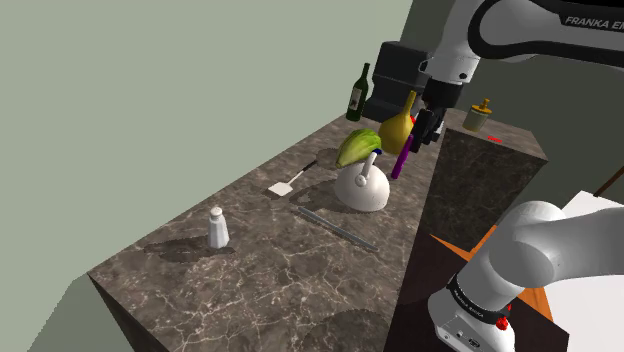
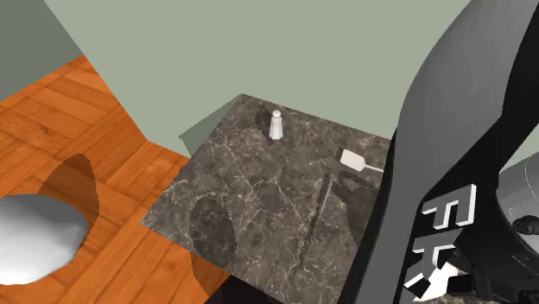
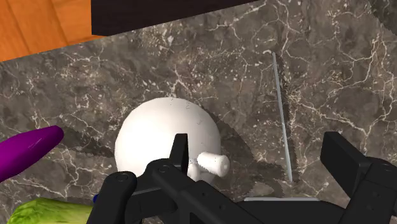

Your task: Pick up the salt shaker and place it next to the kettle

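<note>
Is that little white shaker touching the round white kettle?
Apart. The shoulder view shows the shaker standing alone, with a stretch of bare counter between it and the kettle.

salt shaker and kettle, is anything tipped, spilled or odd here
Nothing stands out. The salt shaker stands upright on the dark veined counter with nothing spilled around it. The white kettle sits upright farther along, well apart from it.

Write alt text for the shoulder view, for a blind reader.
A white salt shaker stands upright on a dark marbled counter, apart from a white kettle farther along. The open black gripper hangs near the kettle, holding nothing.
</note>
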`<state>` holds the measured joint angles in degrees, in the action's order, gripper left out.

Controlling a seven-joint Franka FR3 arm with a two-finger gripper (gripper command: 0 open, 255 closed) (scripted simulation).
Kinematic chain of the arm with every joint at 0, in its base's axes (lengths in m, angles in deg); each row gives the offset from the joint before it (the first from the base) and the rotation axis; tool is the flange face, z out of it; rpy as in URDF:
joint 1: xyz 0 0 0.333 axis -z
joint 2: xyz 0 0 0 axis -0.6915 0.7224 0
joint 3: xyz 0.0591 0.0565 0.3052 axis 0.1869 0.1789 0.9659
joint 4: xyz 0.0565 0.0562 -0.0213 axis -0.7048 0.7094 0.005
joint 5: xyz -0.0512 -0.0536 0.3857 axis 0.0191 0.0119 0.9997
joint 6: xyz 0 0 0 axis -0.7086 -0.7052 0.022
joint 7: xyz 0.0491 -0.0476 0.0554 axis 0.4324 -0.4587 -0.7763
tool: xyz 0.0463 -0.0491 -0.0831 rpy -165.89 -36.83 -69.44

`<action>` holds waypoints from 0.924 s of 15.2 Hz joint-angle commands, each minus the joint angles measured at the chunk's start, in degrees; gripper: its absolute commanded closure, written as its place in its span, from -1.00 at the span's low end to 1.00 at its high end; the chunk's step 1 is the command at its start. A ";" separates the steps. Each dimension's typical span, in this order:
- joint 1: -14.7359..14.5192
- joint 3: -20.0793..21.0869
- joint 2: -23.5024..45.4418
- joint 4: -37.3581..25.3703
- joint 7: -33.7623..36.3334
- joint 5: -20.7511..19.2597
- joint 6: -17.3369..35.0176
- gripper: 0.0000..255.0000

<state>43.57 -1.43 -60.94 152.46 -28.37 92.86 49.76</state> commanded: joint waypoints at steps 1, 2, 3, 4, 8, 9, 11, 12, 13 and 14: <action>0.00 0.00 0.00 0.00 0.00 0.00 0.00 -1.00; -0.40 1.30 0.11 0.74 1.49 0.91 1.33 -1.00; -0.79 2.61 0.32 1.39 2.98 1.81 2.68 -1.00; -1.19 3.94 0.63 1.97 4.45 2.68 4.07 -1.00; -2.72 9.33 2.88 3.45 10.31 5.87 9.86 -1.00; -3.05 10.70 3.70 3.60 11.77 6.56 11.37 -1.00; -3.65 13.45 5.63 3.66 14.70 7.77 14.41 -1.00; -3.88 14.84 6.73 3.55 16.17 8.28 15.94 -1.00; -4.08 16.24 7.93 3.36 17.65 8.72 17.48 -1.00; -4.22 17.65 9.21 3.08 19.14 9.07 19.01 -1.00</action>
<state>39.52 14.90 -52.73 155.37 -10.68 101.50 66.99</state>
